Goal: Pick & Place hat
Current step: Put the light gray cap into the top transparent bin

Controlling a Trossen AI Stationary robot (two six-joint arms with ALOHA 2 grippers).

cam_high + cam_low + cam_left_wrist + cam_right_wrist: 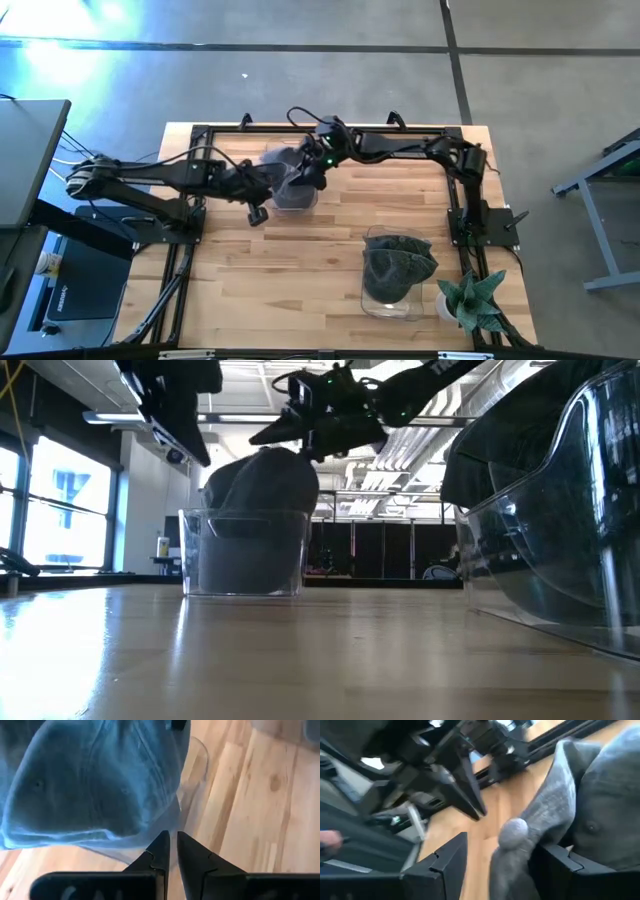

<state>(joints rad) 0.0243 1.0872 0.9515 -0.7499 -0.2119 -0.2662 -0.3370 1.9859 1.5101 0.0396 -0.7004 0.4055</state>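
I see the grey hat (285, 168) sitting half in the clear bin (296, 197) near the table's (300, 290) back edge, its crown bulging above the rim. My left gripper (173, 845) hangs higher than the bin's rim, about level with the hat's top, its fingers almost together and gripping nothing. My right gripper (492, 857) is over the bin, jaws apart with a fold of the hat's cloth between them. Well away from the bin, toward the front, a second clear bin (395, 300) holds another dark hat (398, 262), with a small plant (468, 300) just beside it
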